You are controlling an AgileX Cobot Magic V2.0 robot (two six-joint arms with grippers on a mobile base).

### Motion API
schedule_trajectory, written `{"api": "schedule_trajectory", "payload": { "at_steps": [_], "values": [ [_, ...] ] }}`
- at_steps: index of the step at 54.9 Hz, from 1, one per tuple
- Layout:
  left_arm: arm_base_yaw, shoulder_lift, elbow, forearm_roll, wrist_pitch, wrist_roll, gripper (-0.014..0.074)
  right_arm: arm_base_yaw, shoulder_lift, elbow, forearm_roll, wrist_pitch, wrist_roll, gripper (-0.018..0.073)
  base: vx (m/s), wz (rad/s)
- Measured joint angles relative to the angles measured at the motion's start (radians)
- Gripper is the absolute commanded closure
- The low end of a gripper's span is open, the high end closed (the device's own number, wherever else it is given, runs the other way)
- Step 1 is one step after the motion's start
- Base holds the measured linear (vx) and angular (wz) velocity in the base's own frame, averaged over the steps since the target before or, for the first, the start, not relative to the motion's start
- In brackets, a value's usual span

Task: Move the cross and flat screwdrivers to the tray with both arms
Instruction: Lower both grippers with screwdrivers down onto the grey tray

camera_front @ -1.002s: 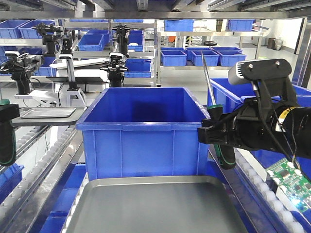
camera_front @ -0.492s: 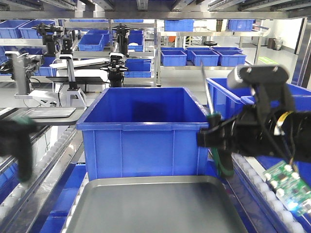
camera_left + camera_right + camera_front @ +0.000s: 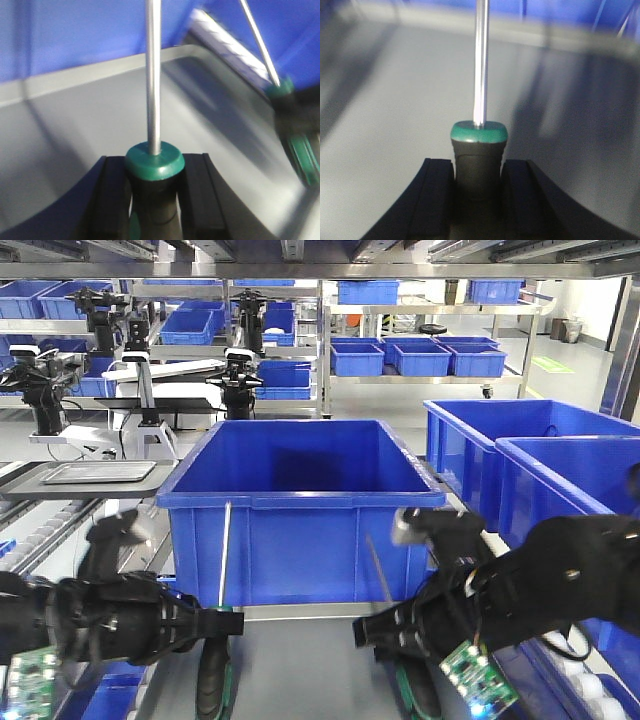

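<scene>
Two black-and-green screwdrivers are held low over the grey tray, shafts pointing up and away. My left gripper is shut on the handle of one screwdriver, its steel shaft standing in front of the blue bin. My right gripper is shut on the handle of the other screwdriver, whose shaft leans slightly left. The left wrist view also shows this second screwdriver at the right, over the tray. The tray floor fills the right wrist view. The tips' types cannot be told.
A deep blue bin stands right behind the tray. Two more blue bins sit at the right. A small metal tray lies on a shelf at the left, with other robot arms and shelving of bins behind.
Both arms have swung in from the sides and dropped from bin-rim height to just above the tray, each carrying its screwdriver.
</scene>
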Motion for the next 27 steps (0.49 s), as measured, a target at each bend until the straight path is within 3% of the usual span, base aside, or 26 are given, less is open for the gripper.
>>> {"api": "schedule_trajectory", "payload": {
  "at_steps": [10, 20, 27],
  "values": [
    [0.0, 0.07, 0.0, -0.061, -0.019, -0.009, 0.0277, 0.0, 0.051, 0.0, 0.0, -0.009, 0.0, 0.0444, 0.0, 0.0],
    [-0.001, 0.106, 0.0, -0.062, 0.026, -0.025, 0.0104, 0.0, 0.066, 0.0, 0.003, -0.018, 0.0, 0.0212, 0.0, 0.0],
    [-0.001, 0.107, 0.0, -0.062, 0.047, -0.026, 0.0074, 0.0, 0.066, 0.0, 0.003, -0.04, 0.0, 0.0035, 0.0, 0.0]
  ]
}}
